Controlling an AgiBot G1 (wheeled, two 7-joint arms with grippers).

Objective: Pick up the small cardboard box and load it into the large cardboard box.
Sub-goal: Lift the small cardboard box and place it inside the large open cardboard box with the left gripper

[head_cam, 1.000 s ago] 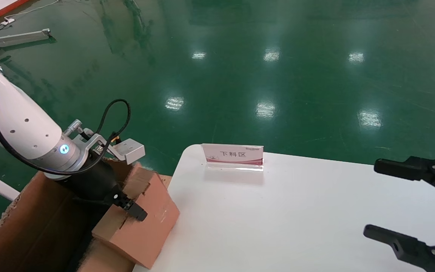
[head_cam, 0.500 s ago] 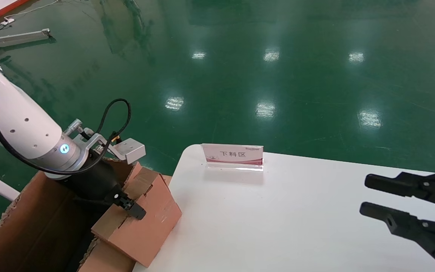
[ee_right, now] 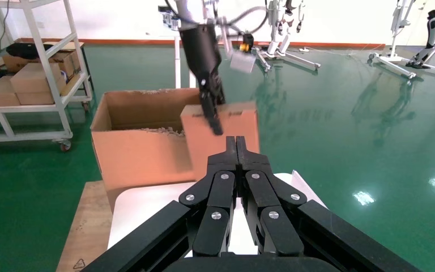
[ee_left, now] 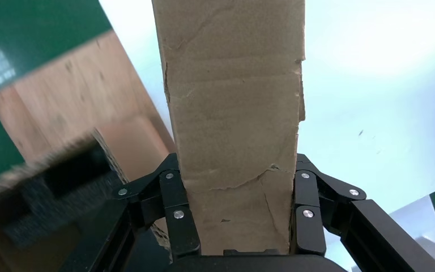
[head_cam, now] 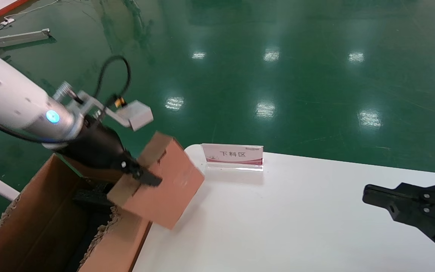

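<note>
Your left gripper [ee_left: 235,226] pinches the small cardboard box [head_cam: 164,185] across its narrow thickness, holding it tilted in the air above the near wall of the large cardboard box [head_cam: 32,226] and the edge of the white table [head_cam: 278,226]. Judge it light and stiff but creased and crushable: grip the two broad faces near an edge, as here, without squeezing harder. Your right gripper [ee_right: 237,148] idles over the table's right side, fingers pressed together.

"下料区" on table sign [head_cam: 232,154]
</note>
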